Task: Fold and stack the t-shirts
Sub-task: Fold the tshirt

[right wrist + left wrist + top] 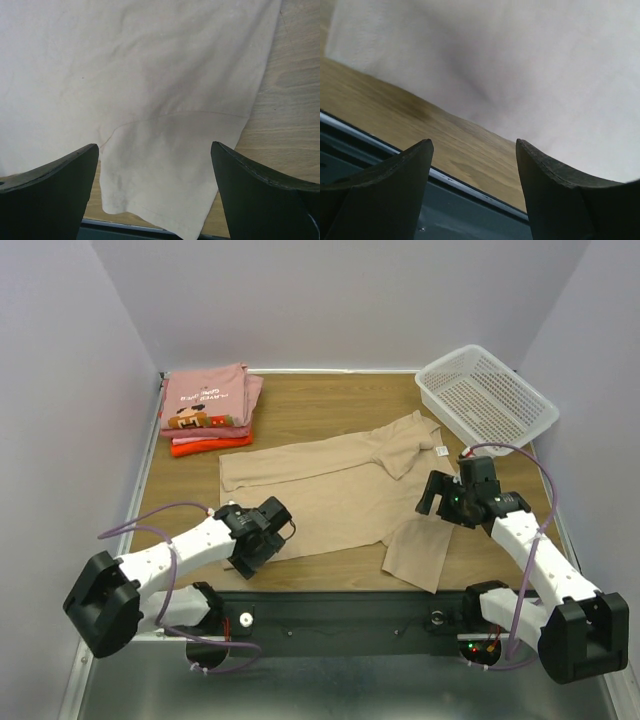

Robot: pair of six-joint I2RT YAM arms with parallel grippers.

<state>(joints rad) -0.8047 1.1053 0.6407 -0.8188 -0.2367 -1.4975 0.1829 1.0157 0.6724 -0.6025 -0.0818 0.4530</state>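
Note:
A tan t-shirt [340,490] lies spread out in the middle of the table, one sleeve [418,552] reaching the near edge. A stack of folded pink t-shirts [210,400] sits at the back left on a red-orange one [205,447]. My left gripper [255,555] is open and empty above the wood, by the tan shirt's near left hem [545,75]. My right gripper [437,505] is open and empty above the shirt's near right side. In the right wrist view the sleeve [165,165] lies below and between the fingers [60,185].
A white perforated basket [487,395] stands tilted at the back right corner. The table's metal front edge [445,175] runs just below the left gripper. Grey walls close in the table on three sides.

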